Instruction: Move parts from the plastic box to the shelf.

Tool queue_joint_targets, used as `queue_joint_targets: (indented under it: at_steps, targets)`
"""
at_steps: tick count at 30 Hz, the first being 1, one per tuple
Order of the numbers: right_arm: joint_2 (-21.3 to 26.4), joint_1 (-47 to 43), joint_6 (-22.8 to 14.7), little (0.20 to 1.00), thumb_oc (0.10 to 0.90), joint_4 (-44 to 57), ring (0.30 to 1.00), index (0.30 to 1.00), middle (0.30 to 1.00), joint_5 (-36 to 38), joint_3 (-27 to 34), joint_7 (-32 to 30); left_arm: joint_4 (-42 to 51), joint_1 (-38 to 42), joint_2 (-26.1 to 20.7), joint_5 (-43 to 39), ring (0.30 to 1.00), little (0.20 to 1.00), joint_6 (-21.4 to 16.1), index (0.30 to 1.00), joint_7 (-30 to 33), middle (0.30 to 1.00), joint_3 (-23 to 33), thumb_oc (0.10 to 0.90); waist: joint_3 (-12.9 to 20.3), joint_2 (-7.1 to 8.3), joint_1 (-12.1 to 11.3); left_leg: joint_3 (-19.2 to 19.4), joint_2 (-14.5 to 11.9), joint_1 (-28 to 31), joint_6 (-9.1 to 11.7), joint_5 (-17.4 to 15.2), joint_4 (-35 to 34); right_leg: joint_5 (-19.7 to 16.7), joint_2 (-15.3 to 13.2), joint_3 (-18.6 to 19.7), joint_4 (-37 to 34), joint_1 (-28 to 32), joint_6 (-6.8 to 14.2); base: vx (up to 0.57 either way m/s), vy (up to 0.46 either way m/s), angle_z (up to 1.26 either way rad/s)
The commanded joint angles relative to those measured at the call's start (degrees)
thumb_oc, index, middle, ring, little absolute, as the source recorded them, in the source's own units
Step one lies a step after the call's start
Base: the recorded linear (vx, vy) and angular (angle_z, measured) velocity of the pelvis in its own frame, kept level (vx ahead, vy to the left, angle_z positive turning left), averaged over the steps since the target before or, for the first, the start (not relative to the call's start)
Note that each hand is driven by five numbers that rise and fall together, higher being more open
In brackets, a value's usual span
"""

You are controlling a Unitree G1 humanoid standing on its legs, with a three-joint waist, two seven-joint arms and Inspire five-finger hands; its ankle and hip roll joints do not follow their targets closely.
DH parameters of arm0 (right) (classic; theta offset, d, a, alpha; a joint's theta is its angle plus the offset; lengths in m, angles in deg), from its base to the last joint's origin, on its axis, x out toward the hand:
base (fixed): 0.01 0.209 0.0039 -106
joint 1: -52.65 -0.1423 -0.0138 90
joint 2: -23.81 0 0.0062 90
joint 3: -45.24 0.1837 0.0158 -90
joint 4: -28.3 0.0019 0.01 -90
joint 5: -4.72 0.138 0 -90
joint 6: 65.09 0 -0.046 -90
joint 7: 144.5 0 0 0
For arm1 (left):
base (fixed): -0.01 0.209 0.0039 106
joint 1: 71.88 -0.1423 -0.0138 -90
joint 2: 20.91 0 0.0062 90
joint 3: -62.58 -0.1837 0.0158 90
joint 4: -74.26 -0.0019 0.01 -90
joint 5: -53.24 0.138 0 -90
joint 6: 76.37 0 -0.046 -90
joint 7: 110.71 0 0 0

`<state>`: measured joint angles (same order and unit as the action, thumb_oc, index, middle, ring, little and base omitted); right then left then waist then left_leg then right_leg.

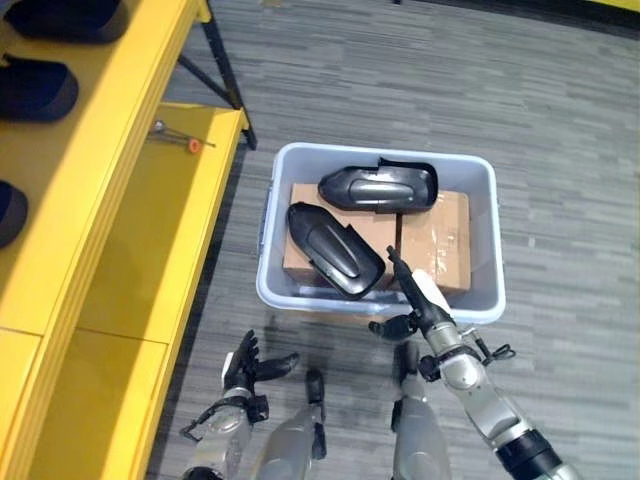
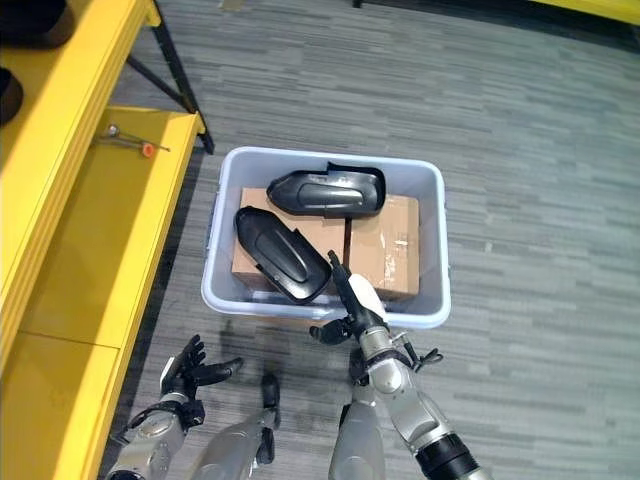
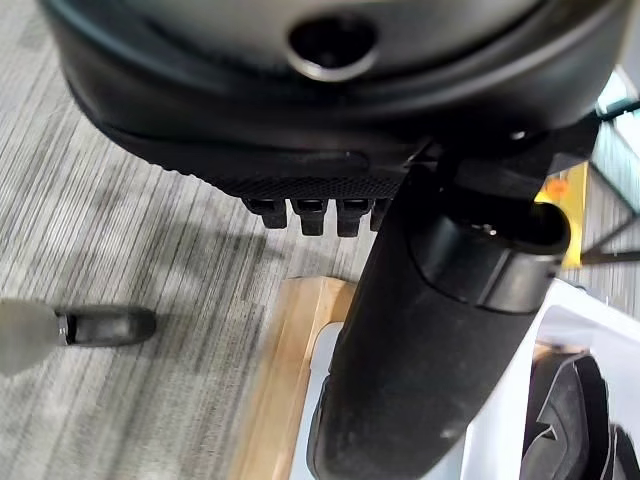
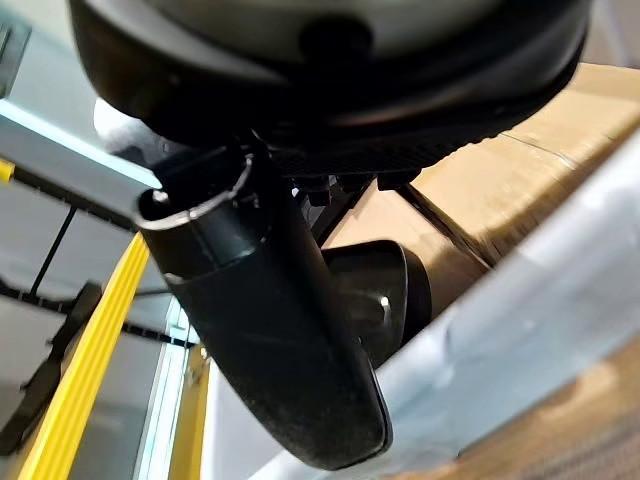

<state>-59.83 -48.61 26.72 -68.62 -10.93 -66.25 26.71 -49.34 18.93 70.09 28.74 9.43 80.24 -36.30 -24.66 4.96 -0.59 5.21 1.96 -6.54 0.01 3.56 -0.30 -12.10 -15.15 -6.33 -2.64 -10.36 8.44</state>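
- A pale grey plastic box (image 1: 480, 180) sits on the grey floor (image 1: 560, 110), right of the yellow shelf (image 1: 120, 180).
- Inside the box lie two cardboard cartons side by side: a left carton (image 1: 300, 250) and a right carton (image 1: 440, 235).
- Two black moulded parts rest on the cartons. The far part (image 1: 378, 187) lies across the far edge of both cartons, its long side running left to right.
- The near part (image 1: 333, 248) lies slanted on the left carton, its near end close to the box's near wall.
- The right hand (image 1: 420, 300) is at the near rim of the box, near its middle. Its fingers are stretched out straight and point into the box, past the near end of the near part; the thumb wears a white cover. It holds nothing. In the right wrist view the dark thumb stands in front of the box wall, with a black part and a carton beyond.
- The left hand (image 1: 245, 365) hangs low over the floor, near and left of the box, apart from it. Its fingers are spread loosely and grasp nothing.
- On the yellow shelf, the lower board carries a small metal tool with an orange tip (image 1: 180, 138) at its far end.
- On the upper board, dark rounded parts (image 1: 40, 88) lie along the far left.
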Motion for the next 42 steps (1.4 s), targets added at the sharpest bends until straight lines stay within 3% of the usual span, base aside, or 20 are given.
queue_joint_targets:
  at_steps: [1,7,14,24,33,42]
  targets:
    - [3.76,-7.11,-4.14,1.0,0.9,6.25,1.0,1.0,1.0,-1.82,4.1,-4.51,6.12,0.73,-1.31,0.22,1.0,1.0,-3.75,1.0,-1.11,1.0,-1.83,0.9,2.4,-1.14,1.08,0.03,-9.52,0.43,3.44,-2.68,3.08,1.58,0.5,-1.78,6.36,-3.23,0.29,-0.02,-0.255,0.23]
    - [6.66,-14.24,-3.91,1.0,0.9,5.44,1.0,1.0,1.0,-4.1,3.88,-6.23,8.64,0.8,-2.8,0.98,1.0,1.0,-3.32,1.0,-1.36,1.0,-2.04,0.9,0.7,-2.03,0.31,-0.5,-13.54,-1.64,5.51,0.11,1.11,3.85,3.22,-3.82,7.75,-5.78,-1.06,0.03,-0.189,0.09]
    - [9.57,-22.23,-3.45,1.0,0.9,3.71,1.0,1.0,1.0,-5.49,2.0,-7.1,9.78,0.87,-3.62,1.05,1.0,1.0,-3.16,1.0,-1.17,1.0,-2.49,0.9,-0.4,-2.31,-0.29,0.02,-15.07,-1.93,6.42,2.16,-1.55,4.58,4.67,-4.07,9.13,-8.46,-1.6,0.01,-0.088,-0.04]
    - [15.25,-30.22,-2.43,1.0,0.9,-0.94,1.0,1.0,1.0,-14.1,-4.16,-5.06,10.43,1.64,-4.18,0.97,1.0,1.0,-3.66,1.0,-0.67,1.0,-2.69,0.9,-2.04,-3.26,-1.16,-0.21,-15.53,-3.07,7.03,4.04,-3.21,4.6,5.22,-4.2,10.31,-11.14,-1.93,0.0,-0.018,0.0]
    - [20.42,-36.49,-3.81,1.0,0.9,-2.24,1.0,1.0,1.0,-23.44,-13.07,-1.98,10.48,2.03,-4.72,0.95,1.0,1.0,-4.27,1.0,-0.94,1.0,-2.75,0.9,-3.27,-4.14,-1.63,-0.63,-14.81,-4.15,7.33,4.46,-4.08,4.06,4.71,-4.15,9.87,-11.93,-1.62,0.0,0.0,0.0]
    - [19.62,-38.29,-4.17,1.0,0.9,1.66,1.0,1.0,1.0,-27.1,-15.9,-0.54,10.54,2.47,-4.43,1.24,1.0,1.0,-3.98,1.0,-0.21,1.0,-3.16,0.9,-3.67,-4.04,-2.15,-1.23,-14.37,-4.23,7.33,4.25,-4.17,3.9,4.2,-4.56,9.12,-11.11,-1.46,0.0,0.0,0.0]
